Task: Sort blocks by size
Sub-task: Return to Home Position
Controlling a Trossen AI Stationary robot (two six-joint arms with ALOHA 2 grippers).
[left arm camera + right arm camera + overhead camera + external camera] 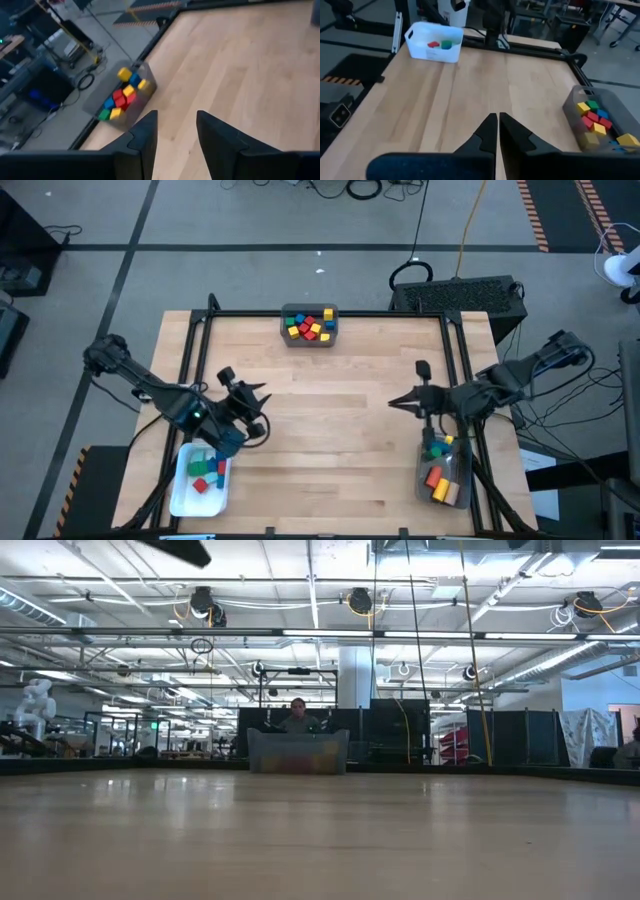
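The blocks lie in three bins. A grey bin (309, 326) at the table's far middle holds several red, yellow, blue and green blocks (122, 95). A white bin (190, 492) at the near left holds red and green blocks (440, 44). A clear bin (462, 472) at the near right holds orange and yellow blocks (437, 480). My left gripper (175, 140) hangs open above the table beside the white bin, with nothing between its fingers. My right gripper (497, 132) hangs shut and empty above the table beside the clear bin.
Bare wood fills the table's middle between the two grippers and the grey bin (298, 752). A black frame (330, 314) runs along the far edge and both sides. A person sits beyond the far edge in the low view.
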